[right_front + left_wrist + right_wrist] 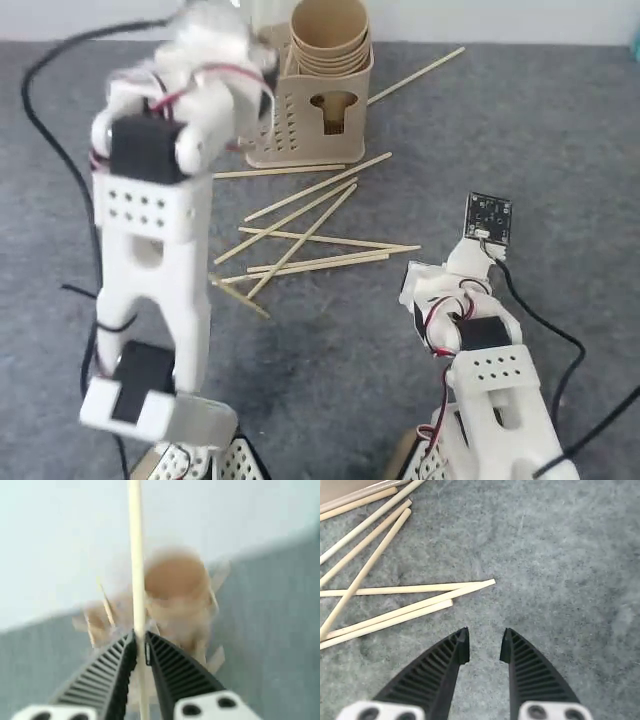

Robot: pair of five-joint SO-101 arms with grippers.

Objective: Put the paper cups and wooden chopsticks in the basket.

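Observation:
A tan perforated basket (305, 120) stands at the back of the grey carpet with stacked paper cups (330, 35) inside it. My left gripper (140, 637) is raised close to the basket and is shut on a wooden chopstick (134, 555) held upright, with the basket and cups (175, 590) blurred behind it. Several chopsticks (310, 240) lie scattered on the carpet in front of the basket. My right gripper (484, 640) hovers open over bare carpet, just short of the nearest chopstick ends (470, 586).
One chopstick (415, 75) lies to the right of the basket and another (280, 172) along its front. The raised left arm (150, 230) stands over the left of the carpet. Black cables (545, 320) trail by the right arm (480, 345).

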